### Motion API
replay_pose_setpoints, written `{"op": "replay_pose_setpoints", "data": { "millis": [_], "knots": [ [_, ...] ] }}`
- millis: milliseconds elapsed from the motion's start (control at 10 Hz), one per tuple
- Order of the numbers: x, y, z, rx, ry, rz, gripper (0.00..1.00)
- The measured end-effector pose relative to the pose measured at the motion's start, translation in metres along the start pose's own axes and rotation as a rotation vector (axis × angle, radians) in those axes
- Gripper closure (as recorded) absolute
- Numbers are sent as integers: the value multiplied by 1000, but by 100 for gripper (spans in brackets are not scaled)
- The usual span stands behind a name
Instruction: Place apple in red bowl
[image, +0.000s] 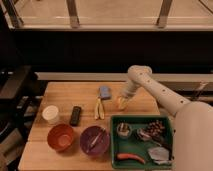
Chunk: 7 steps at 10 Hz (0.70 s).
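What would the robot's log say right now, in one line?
hand: at apple, beside banana | red bowl: empty, beside purple bowl | apple in bowl: not yet

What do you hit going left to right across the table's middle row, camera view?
white cup → black remote → banana → apple, with the hand right at the apple. The blue object is left out because it overlaps the banana's span.
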Motion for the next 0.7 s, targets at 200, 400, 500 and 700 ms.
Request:
{"op": "replay_pose_setpoints", "data": {
  "millis": [200,400,500,700],
  "knots": [
    [-23,4,-19,17,-15,-37,100],
    [-62,16,-28,11,-86,-90,100],
    [-86,25,-26,-1,-115,-127,100],
    [-110,36,-25,-17,-136,-167,100]
  ]
}}
